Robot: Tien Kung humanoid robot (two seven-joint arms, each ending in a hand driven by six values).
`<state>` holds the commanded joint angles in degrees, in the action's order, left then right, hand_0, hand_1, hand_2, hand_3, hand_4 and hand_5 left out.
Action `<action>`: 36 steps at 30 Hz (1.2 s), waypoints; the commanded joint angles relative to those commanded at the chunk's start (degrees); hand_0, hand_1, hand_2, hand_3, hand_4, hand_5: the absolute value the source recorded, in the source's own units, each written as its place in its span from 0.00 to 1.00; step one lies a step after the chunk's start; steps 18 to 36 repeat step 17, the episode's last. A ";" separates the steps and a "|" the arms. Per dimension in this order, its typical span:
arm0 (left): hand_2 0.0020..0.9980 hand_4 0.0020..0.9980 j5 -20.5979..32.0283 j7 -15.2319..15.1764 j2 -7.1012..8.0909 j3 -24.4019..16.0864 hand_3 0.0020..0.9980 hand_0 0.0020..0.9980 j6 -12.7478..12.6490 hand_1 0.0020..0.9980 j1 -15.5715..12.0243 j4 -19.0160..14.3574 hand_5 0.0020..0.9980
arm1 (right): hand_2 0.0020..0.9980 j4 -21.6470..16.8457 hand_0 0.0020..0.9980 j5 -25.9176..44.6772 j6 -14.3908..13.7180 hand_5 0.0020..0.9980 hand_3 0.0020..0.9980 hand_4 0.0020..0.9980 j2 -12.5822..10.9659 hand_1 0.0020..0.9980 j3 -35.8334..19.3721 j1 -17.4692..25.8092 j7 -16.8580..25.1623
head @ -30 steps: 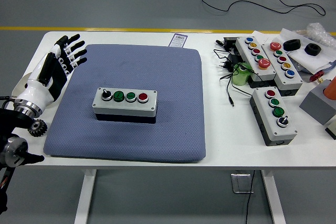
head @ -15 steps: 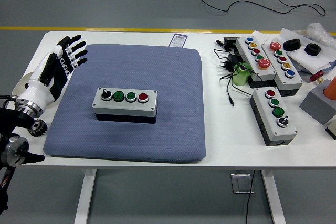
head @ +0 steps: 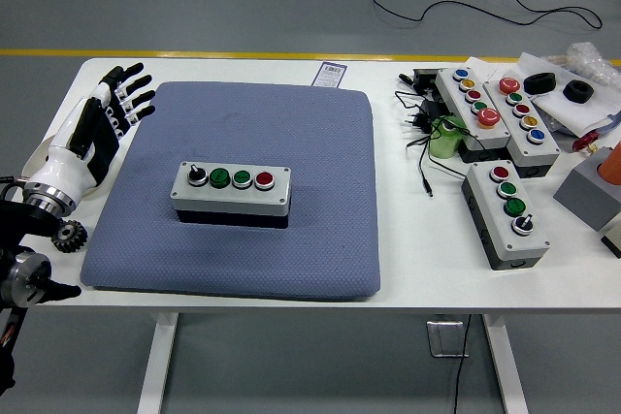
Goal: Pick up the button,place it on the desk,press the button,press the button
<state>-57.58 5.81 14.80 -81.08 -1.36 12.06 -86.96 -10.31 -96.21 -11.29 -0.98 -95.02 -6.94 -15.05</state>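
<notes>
One button box [head: 231, 192] sits mid-way on the blue mat [head: 320, 133], four controls facing up. Left hand [head: 105, 115] hovers at the mat's left edge, fingers spread, holding nothing, well apart from the box. Risk: an off-centre press could skid the box or catch the neighbouring switch.

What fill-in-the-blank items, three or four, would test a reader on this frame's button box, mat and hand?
1. The grey four-control button box sits on the ____ padded mat.
2. Its rightmost button is ____.
3. The left hand, fingers spread, holds ____.
4. The small black gear lies near the table's ____ edge.

Missing words: blue; red; nothing; left
</notes>
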 joint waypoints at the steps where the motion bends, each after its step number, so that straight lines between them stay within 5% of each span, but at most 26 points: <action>1: 0.96 0.62 -0.02 -0.02 -0.01 -0.03 0.91 0.88 -0.02 0.93 -0.02 0.07 1.00 | 0.68 0.00 0.65 0.03 0.00 0.29 0.59 0.43 0.00 0.65 0.02 0.01 -0.01; 36: 0.95 0.62 -0.90 -0.77 -1.08 -1.05 0.92 0.88 -0.55 0.92 -0.46 2.50 1.00 | 0.68 0.00 0.65 -0.07 0.03 0.29 0.59 0.44 0.04 0.65 0.04 0.04 -0.09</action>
